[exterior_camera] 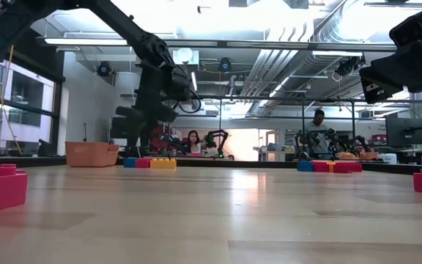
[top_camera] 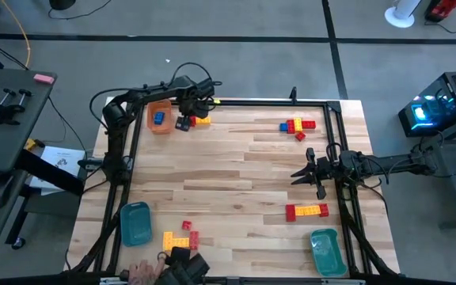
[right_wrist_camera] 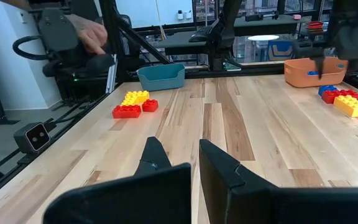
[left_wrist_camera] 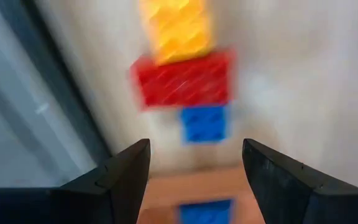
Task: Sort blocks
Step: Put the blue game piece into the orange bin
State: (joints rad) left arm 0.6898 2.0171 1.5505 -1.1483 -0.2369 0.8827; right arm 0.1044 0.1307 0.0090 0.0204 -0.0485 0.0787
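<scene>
A short row of blocks, blue (left_wrist_camera: 204, 123), red (left_wrist_camera: 182, 79) and yellow (left_wrist_camera: 176, 25), lies flat on the table at the far left, right beside the orange tray (top_camera: 159, 117). A blue block (top_camera: 158, 118) lies in that tray. My left gripper (left_wrist_camera: 194, 168) hangs open just above the row's blue end, pointing steeply down, its fingers clear of the blocks. More blocks lie at the far right (top_camera: 297, 127), the right (top_camera: 307, 210) and the near left (top_camera: 180, 236). My right gripper (top_camera: 303, 170) waits shut at the right edge, holding nothing.
One teal tray (top_camera: 135, 223) stands at the near left and a second teal tray (top_camera: 325, 252) at the near right. A person's hand (top_camera: 145, 273) rests on a dark device at the near edge. A black frame rail (top_camera: 275, 101) runs along the far edge.
</scene>
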